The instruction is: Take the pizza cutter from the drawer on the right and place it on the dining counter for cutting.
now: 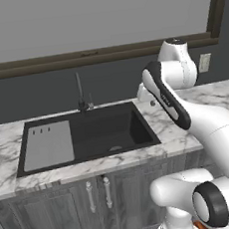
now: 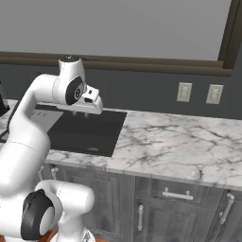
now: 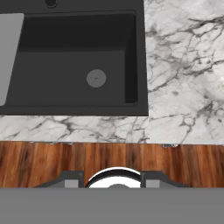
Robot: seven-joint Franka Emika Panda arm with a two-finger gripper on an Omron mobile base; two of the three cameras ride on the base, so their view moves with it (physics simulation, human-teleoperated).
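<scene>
My gripper (image 3: 113,180) points straight down, high above the sink counter's front edge. Its two dark fingertips (image 3: 72,179) are open and empty; the round white thing seen between them is my own base below. In the right base view the hand (image 2: 89,103) hangs over the sink's right part. A grey drawer front (image 2: 176,189) with a silver handle sits under the counter to the right of the sink and looks pushed in. The dining counter is out of view.
A black sink (image 1: 96,133) with a tap (image 1: 80,97) is set in a marble top (image 2: 179,142) against a dark wall. Double-door cabinets (image 1: 98,198) with silver handles stand below it. Wooden floor (image 3: 109,157) lies under the hand.
</scene>
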